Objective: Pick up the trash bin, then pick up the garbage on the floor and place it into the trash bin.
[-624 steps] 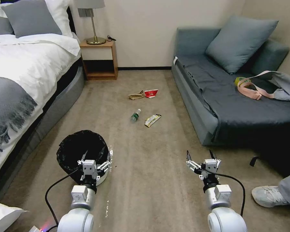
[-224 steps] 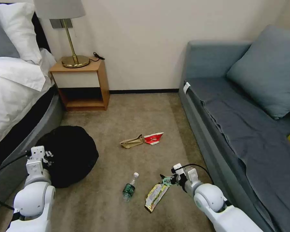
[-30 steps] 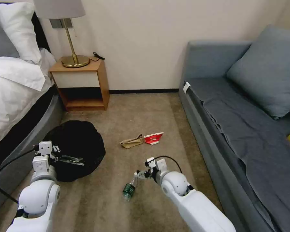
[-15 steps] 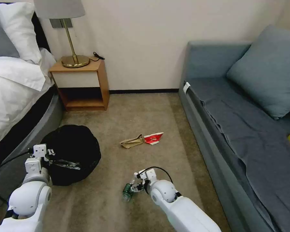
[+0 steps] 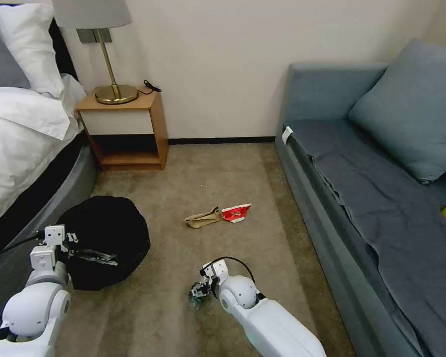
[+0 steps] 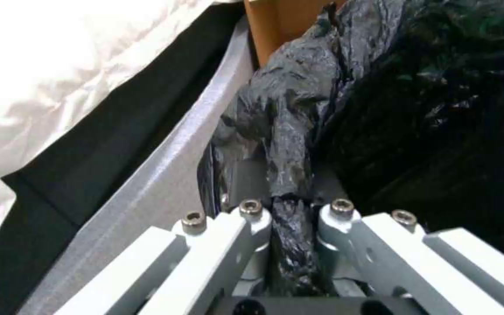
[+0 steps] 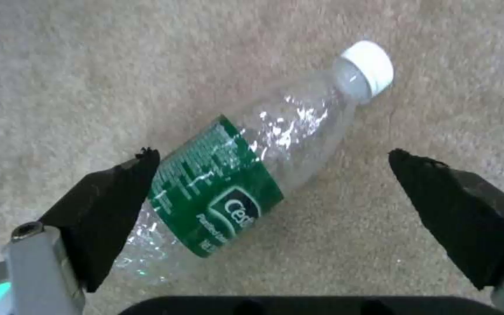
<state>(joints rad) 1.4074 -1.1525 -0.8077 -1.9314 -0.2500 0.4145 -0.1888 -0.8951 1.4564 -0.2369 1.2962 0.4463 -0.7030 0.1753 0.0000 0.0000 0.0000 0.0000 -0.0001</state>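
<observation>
Left gripper (image 6: 290, 245) clamps bin (image 5: 104, 240) liner, keeping it close; right gripper (image 7: 272, 192) fingers spread astride bottle (image 7: 234, 183) for grasp.

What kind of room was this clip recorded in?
Most likely a hotel room or bedroom: a bed with white bedding, a wooden nightstand carrying a brass lamp, and a grey-blue sofa bed across the carpeted floor.
</observation>
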